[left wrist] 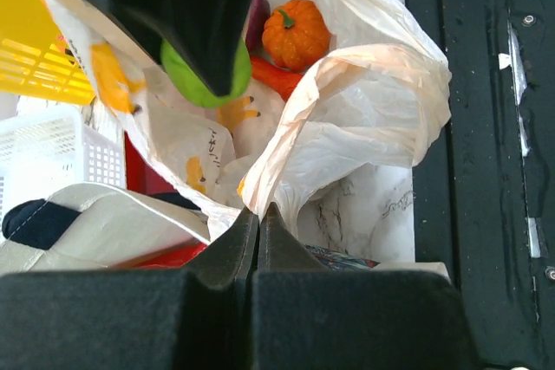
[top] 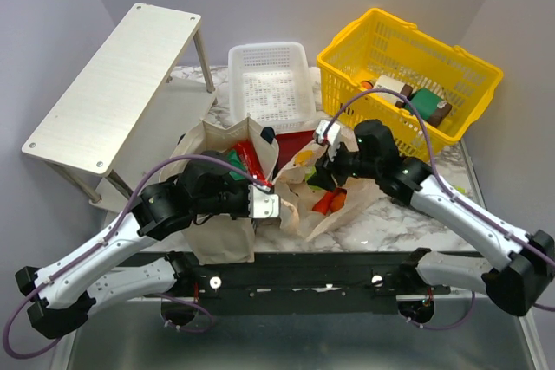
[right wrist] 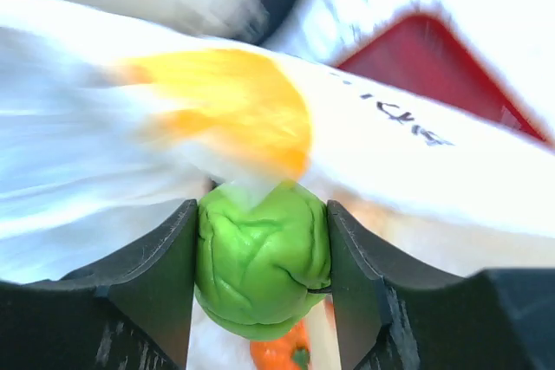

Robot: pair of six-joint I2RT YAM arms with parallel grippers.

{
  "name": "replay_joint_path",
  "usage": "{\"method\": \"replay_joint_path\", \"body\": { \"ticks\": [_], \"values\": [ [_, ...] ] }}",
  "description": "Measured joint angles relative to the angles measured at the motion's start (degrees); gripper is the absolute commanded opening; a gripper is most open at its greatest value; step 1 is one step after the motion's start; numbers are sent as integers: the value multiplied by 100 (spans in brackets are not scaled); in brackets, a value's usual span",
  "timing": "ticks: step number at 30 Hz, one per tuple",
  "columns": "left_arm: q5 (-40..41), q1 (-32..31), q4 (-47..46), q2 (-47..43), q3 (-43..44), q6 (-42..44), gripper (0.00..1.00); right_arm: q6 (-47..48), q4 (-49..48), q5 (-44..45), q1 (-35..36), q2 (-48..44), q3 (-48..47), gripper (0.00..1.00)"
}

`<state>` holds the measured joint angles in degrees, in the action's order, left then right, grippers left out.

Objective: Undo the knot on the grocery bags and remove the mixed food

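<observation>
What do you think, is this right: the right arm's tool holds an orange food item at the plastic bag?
Not orange: the right wrist view shows the right tool holding a green food item at the plastic bag.

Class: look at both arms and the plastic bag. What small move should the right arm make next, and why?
Probably lift the right gripper straight up, out of the bag. Its fingers press both sides of the green food, which sits at the bag's open mouth. The left gripper is shut on the bag's edge, which should steady it.
</observation>
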<state>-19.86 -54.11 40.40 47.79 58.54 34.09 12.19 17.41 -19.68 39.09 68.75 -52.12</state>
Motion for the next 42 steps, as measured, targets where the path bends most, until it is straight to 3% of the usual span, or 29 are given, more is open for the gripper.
{"method": "replay_joint_path", "body": {
  "ticks": [7, 12, 18, 26, 32, 35, 36, 39, 42],
  "values": [
    [129, 0, -125, 109, 0, 33, 0, 841, 992, -957, -22, -1292, -544, 9],
    [212, 0, -177, 146, 0, 61, 0, 986, 1222, -1327, -369, -999, -1209, 9],
    [256, 4, -144, 109, -17, 85, 0, 798, 616, -1373, -988, 433, -3152, 9],
    [247, 136, -111, 42, -94, 81, 0, 487, -280, -555, -1016, 3351, -5584, 8],
    [236, 350, -92, 46, -92, 79, 0, 264, -431, 599, -994, 5180, -6220, 10],
    [199, 466, -92, 61, -92, 44, 0, 267, -404, 960, -977, 5650, -6317, 24],
    [190, 494, -92, 66, -92, 35, 0, 269, -400, 1038, -964, 5781, -6400, 40],
    [133, 595, -94, 76, -92, -4, 0, 267, -374, 1204, -940, 6041, -6658, 68],
    [85, 656, -98, 76, -92, -33, 0, 173, -339, 1329, -940, 6144, -6883, 83]
  ]
}}
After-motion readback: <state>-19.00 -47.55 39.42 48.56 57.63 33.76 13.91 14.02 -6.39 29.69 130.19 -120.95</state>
